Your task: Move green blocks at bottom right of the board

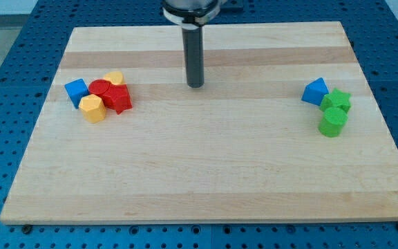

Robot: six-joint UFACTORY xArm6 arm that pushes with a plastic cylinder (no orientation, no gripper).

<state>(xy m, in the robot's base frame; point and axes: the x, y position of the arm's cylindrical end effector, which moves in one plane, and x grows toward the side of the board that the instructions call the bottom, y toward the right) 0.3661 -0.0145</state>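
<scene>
A green star block (pixel 338 101) and a green round block (pixel 332 122) sit together at the view's right side of the wooden board (pixel 206 180). A blue block (pixel 316 91) touches the green star on its upper left. My tip (pixel 195 85) rests on the board at upper centre, far to the left of the green blocks and apart from every block.
A cluster lies at the view's left: a blue block (pixel 77 90), a red round block (pixel 100 88), a red star block (pixel 119 98), a yellow block (pixel 114 77) and a yellow hexagonal block (pixel 92 108). Blue perforated table surrounds the board.
</scene>
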